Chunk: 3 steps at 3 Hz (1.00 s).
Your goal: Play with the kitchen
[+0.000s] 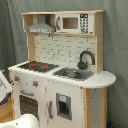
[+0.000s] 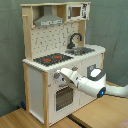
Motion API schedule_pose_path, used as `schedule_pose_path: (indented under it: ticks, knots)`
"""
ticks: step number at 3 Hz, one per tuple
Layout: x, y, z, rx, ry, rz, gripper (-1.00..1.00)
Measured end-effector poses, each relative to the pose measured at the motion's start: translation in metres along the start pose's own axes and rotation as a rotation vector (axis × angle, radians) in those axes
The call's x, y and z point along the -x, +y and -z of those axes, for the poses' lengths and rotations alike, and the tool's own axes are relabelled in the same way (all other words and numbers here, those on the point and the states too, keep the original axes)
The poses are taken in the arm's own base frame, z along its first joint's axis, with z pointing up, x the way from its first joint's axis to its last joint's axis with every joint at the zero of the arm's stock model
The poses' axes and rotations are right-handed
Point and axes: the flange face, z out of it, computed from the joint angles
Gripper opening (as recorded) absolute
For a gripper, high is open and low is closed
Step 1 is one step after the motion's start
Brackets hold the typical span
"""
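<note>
The kitchen [image 1: 60, 70] is a white and light-wood toy unit, seen in both exterior views. It has a black-red stovetop [image 2: 50, 59], a sink [image 2: 81, 50] with a black faucet [image 2: 75, 39], a grey hood [image 2: 48, 20] and a microwave [image 2: 77, 11] on the top shelf. In the second exterior view my white arm [image 2: 95, 84] reaches in from the second exterior view's right. My gripper [image 2: 63, 75] is right at the front panel, by the knobs [image 2: 55, 77] above the windowed oven door [image 2: 62, 98]. Whether it touches a knob I cannot tell.
A grey curtain [image 1: 117, 45] hangs behind the kitchen. The unit stands on a wooden tabletop [image 2: 20, 120]. In the first exterior view, white arm parts show at the left edge [image 1: 4, 89] and the bottom [image 1: 22, 121]. A cupboard door with a dark panel [image 1: 63, 106] sits under the sink.
</note>
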Motion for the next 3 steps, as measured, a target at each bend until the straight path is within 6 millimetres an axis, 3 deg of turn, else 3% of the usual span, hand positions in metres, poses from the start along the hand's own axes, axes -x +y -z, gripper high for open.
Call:
schedule_pose_path:
  ticks: [1,3]
  knots:
    - [-0.003,0.013,0.019,0.027,-0.004,0.057,1.0]
    - [0.015,0.044,0.042,0.057,-0.027,0.148,1.0]
